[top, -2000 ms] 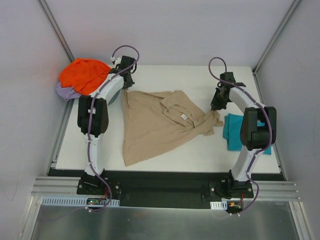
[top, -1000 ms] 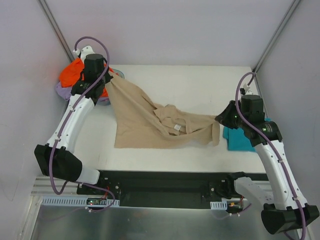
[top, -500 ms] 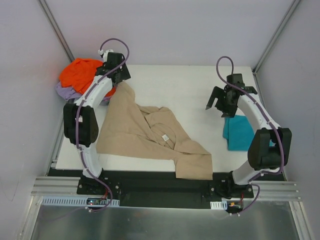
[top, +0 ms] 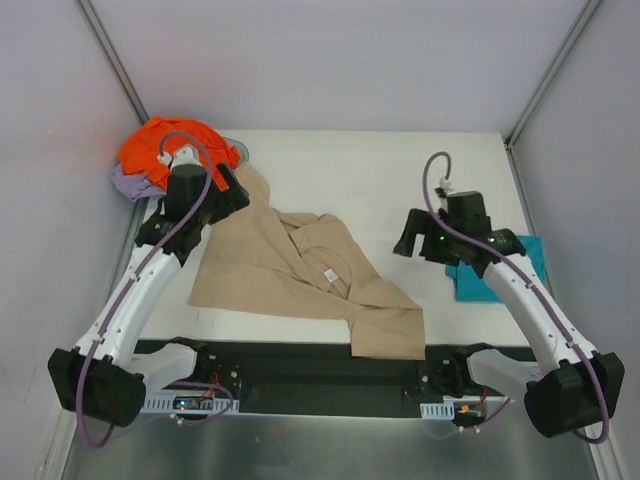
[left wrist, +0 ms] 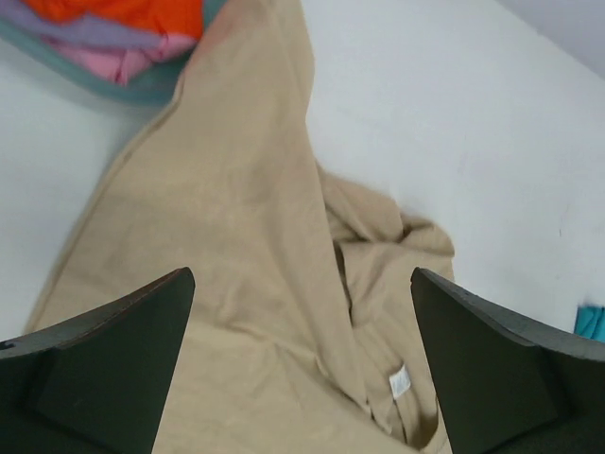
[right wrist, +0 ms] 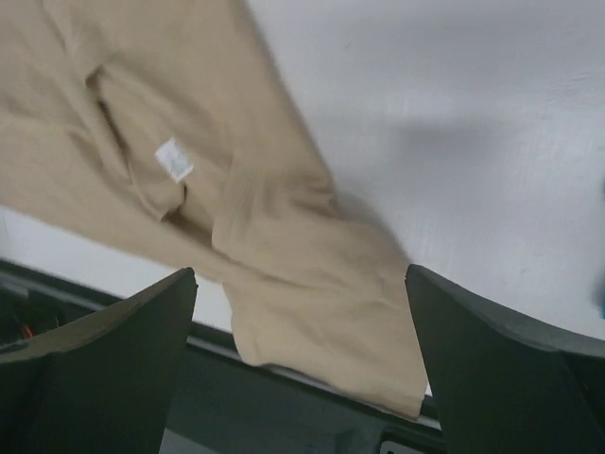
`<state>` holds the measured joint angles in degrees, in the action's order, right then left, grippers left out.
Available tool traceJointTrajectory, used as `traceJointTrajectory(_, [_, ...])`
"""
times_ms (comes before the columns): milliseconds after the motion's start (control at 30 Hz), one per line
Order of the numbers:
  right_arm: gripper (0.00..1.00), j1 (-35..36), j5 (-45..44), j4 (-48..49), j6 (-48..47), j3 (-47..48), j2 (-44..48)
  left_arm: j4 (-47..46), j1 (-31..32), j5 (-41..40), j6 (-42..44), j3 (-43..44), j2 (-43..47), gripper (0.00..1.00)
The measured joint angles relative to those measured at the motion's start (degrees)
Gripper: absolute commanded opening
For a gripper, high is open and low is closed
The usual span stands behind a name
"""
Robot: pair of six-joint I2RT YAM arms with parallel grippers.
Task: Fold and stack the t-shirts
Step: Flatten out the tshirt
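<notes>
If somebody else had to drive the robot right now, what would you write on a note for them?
Left pincer: open, empty, over the tan t-shirt.
Right pincer: open, empty, above bare table just right of the tan t-shirt.
Tan t-shirt: unfolded and rumpled mid-table, one corner hanging over the near edge.
Teal t-shirt: looks folded, at the right side.
Orange t-shirt and lavender t-shirt: heaped in the basin, far left.
Done: only the teal one, it seems.
Left: fold tan, orange and lavender, then stack all four.
</notes>
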<state>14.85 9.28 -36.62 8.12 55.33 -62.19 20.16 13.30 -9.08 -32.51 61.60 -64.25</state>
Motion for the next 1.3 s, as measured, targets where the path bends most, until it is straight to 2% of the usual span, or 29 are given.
traceJointTrajectory(133, [0.97,12.85,0.37,0.74,-0.02,-1.73,-4.17,1.79,0.24,2.67,-3.21,-11.17,5.42,0.99])
traceJointTrajectory(267, [0.97,21.75,-2.60,1.55,0.66,0.44,-14.23,4.61,0.24,5.55,-5.81,-19.80,4.55,0.99])
traceJointTrajectory(400, [0.97,26.25,-2.12,3.30,2.10,6.97,-27.71,5.03,0.24,8.66,-7.32,-21.27,-1.18,0.99])
traceJointTrajectory(500, [0.97,26.95,-1.22,4.98,3.06,12.07,-36.20,3.89,0.24,9.62,-7.43,-21.24,-6.51,0.99])
traceJointTrajectory(667, [0.97,23.52,-0.17,6.27,4.70,15.37,-44.19,1.95,0.24,10.93,-7.41,-21.22,-13.14,0.99])
traceJointTrajectory(1033, [0.97,6.32,11.74,6.47,8.20,16.68,-46.56,-1.44,0.24,15.23,-7.19,-15.45,-21.40,0.99])
traceJointTrajectory(1133, [0.97,0.11,12.31,4.13,7.82,20.39,-49.09,-1.75,0.24,16.44,-6.99,-13.73,-23.34,0.99])
traceJointTrajectory(1300, [0.97,-5.90,14.40,1.57,7.63,27.39,-54.07,-2.45,0.74,18.32,-6.88,-10.67,-26.45,0.99])
